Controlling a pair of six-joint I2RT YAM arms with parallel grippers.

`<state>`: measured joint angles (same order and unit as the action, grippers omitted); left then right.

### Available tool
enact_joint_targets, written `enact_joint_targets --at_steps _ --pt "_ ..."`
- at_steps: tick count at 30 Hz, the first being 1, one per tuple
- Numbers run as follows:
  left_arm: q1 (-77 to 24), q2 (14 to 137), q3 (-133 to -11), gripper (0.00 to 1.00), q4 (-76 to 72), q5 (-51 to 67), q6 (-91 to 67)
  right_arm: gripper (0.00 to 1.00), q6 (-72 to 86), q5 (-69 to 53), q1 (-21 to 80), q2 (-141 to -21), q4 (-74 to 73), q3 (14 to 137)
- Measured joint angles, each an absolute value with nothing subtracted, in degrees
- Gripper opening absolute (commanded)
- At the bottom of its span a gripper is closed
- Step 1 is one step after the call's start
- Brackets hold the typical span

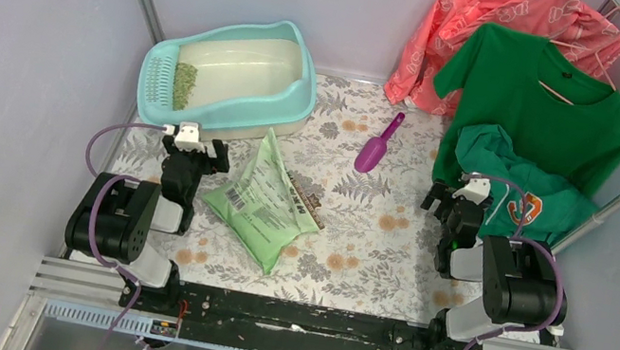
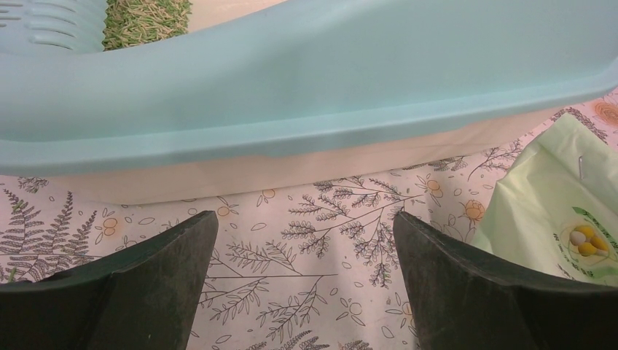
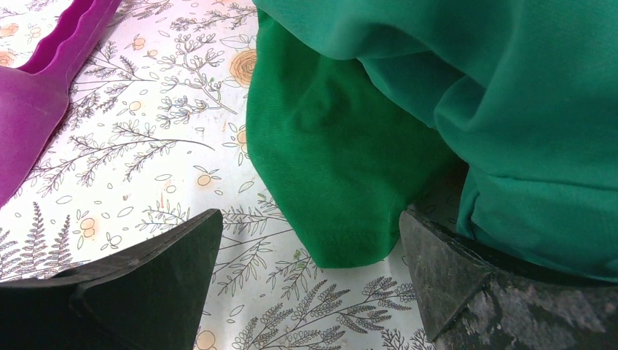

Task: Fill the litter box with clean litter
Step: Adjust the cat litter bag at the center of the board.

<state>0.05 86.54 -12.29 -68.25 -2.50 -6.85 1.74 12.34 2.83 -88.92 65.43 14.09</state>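
Note:
The litter box (image 1: 296,96) lies at the back left of the table, turquoise rim around a cream basin, its slotted grate at the left end. A small patch of clean litter (image 1: 183,85) sits beside the grate; the left wrist view shows those granules (image 2: 146,22) over the rim (image 2: 306,87). My left gripper (image 1: 194,143) hovers just in front of the box, open and empty (image 2: 306,226). My right gripper (image 1: 459,194) is at the right, open, its jaws either side of a green shirt's hem (image 3: 342,240).
A light green litter bag (image 1: 268,201) lies flat in the middle of the floral table cover, its corner (image 2: 561,204) right of my left fingers. A purple scoop (image 1: 376,148) lies beyond it (image 3: 36,95). Green and pink shirts (image 1: 542,91) hang from a rack at the right.

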Motion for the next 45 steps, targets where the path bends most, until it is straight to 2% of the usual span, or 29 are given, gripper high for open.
enact_joint_targets --at_steps 5,8,11,14,18,21,25,29,32,39,45 --pt "0.1 86.5 -12.3 0.99 -68.2 -2.4 -6.9 1.0 1.4 11.9 2.8 -87.3 65.9 12.7" --pt "-0.1 83.4 -12.0 0.99 -65.9 -2.7 -6.8 1.0 1.2 11.4 2.8 -76.4 60.1 10.6" --pt "-1.9 73.3 -11.9 0.99 -60.3 -4.1 -5.8 1.0 0.7 9.7 2.8 -60.6 51.2 12.3" --pt "-5.0 61.2 -14.1 0.99 -51.7 -4.0 -5.7 1.0 1.6 7.7 2.8 -46.4 38.5 19.0" --pt "-6.0 45.9 -22.6 0.99 -36.9 -3.8 -12.2 1.0 7.4 2.0 2.8 -36.7 21.2 32.2" --pt "-6.0 39.1 -30.9 0.99 -27.4 -1.2 -19.3 1.0 13.4 -5.5 2.8 -35.4 5.8 44.6" --pt "-6.0 35.9 -42.0 0.99 -16.1 5.5 -27.4 1.0 19.9 -18.1 2.8 -35.6 -7.1 54.8" --pt "-6.0 37.4 -51.1 0.99 -4.9 16.1 -33.3 1.0 27.5 -33.0 2.8 -36.7 -12.5 54.7" --pt "-6.0 38.4 -52.8 0.99 0.8 23.9 -35.2 1.0 31.6 -43.9 2.8 -39.4 -13.8 51.0" --pt "-8.8 39.1 -49.8 0.99 11.3 31.4 -35.9 1.0 29.8 -47.9 2.8 -42.0 -26.4 51.4" --pt "-25.3 44.3 -49.7 0.99 17.7 20.5 -34.9 1.0 27.8 -43.2 7.7 -47.6 -28.3 56.8"
